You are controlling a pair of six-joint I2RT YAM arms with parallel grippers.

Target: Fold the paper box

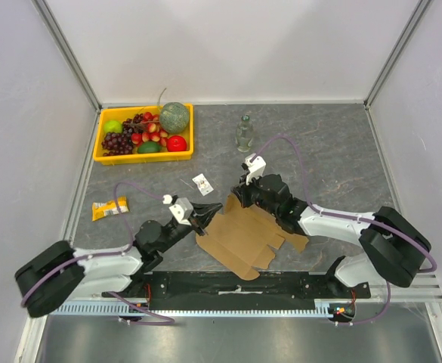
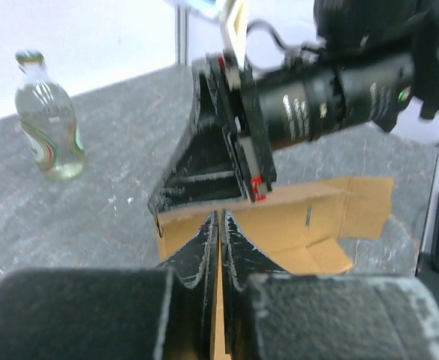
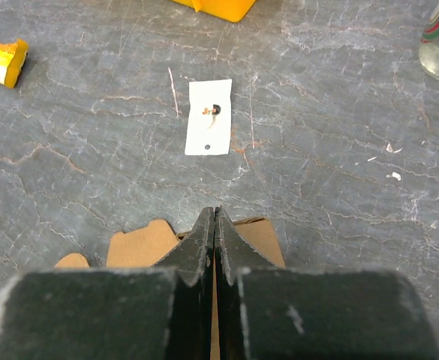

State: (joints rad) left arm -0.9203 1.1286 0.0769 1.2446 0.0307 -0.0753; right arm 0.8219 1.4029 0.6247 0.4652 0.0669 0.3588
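The paper box (image 1: pixel 247 240) is a flat brown cardboard sheet on the table (image 1: pixel 334 159), on the near side of the glass bottle (image 1: pixel 244 134) and close to my arm bases. My left gripper (image 1: pixel 209 210) is closed on nothing above the sheet; its wrist view shows cardboard only behind the jaws. My right gripper (image 1: pixel 238 199) is shut and resting against the panel facing the bottle, with brown board showing behind its jaws too. I read this as one lifter and no anchor: the bottle-side panel looks tilted up, ready for creasing. A white card (image 3: pixel 209 117) lies between bottle and box, clear of both grippers.
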